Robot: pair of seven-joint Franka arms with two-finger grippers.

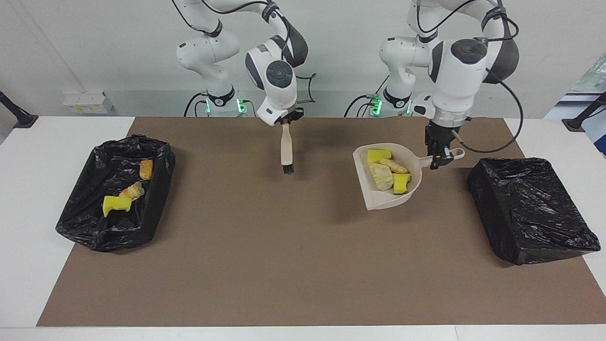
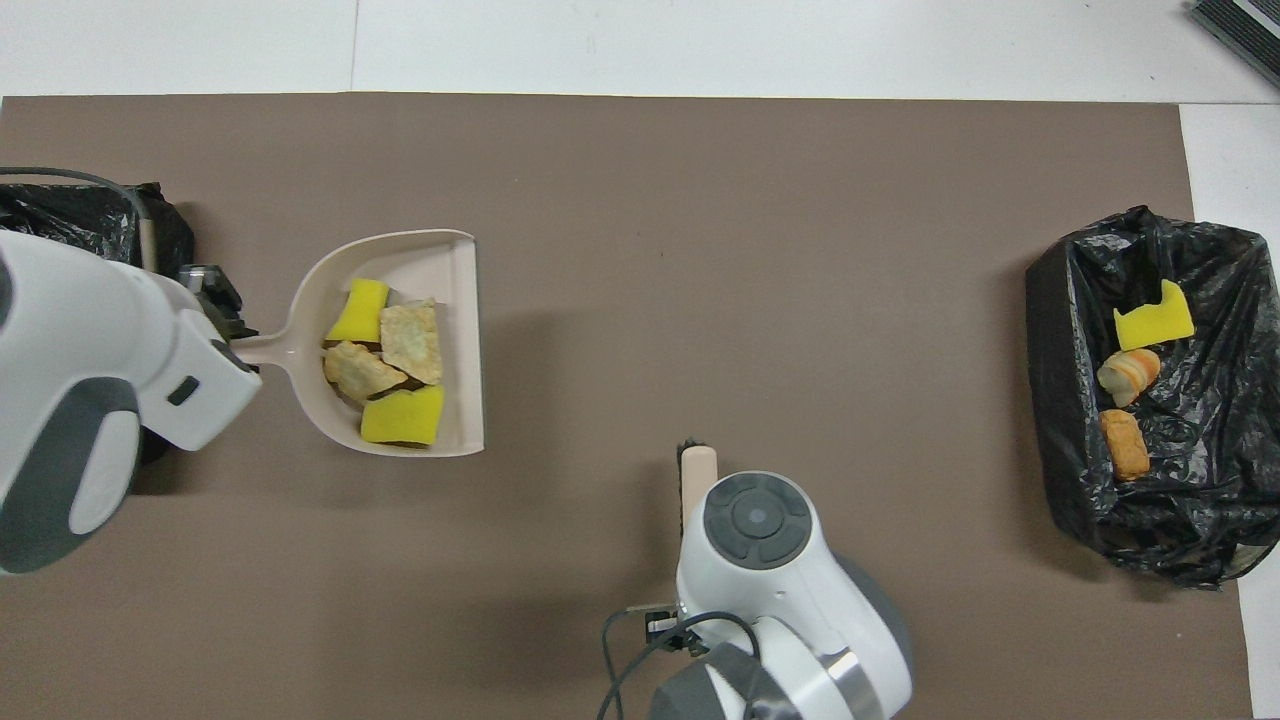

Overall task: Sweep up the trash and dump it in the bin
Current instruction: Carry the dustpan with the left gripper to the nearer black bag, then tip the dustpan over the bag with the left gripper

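**Carrying the loaded dustpan toward the bin**

The step in hand is judged to be the transfer: sweeping looks complete for this load, and dumping is not yet done.

**Left arm.** The left gripper (image 1: 440,158) is grasping the handle of the dustpan (image 1: 378,201), its jaws clenched on it. The dustpan is hanging in the air above the brown mat (image 1: 284,265), casting a shadow beneath itself, with its open edge pointing away from the bin at the left arm's end of the bench (image 1: 19,284). Four bits of trash (image 1: 388,173) are riding in it: two yellow foam wedges and two pale or golden lumps, packed together toward the handle end.

**Right arm.** The right gripper (image 1: 285,124) is grasping the brush (image 1: 286,151) by its handle, jaws clenched, bristles pointing down and clear of the mat. This arm is moving back near the robot's edge of the mat.

**Bins.** The black-lined bin beside the dustpan (image 1: 530,208) shows no trash inside. The bin at the right arm's end (image 1: 113,194) is holding three bits already (image 1: 128,192).

**Next move.**
1. The dustpan needs to travel on until its body is over the nearby bin's opening.
2. The wrist then needs to turn so that the open edge is facing down into the bin; as it stands, that edge is facing away from the bin.
3. The pan should be kept level until then, since the load is loose and could slide out of the open edge.
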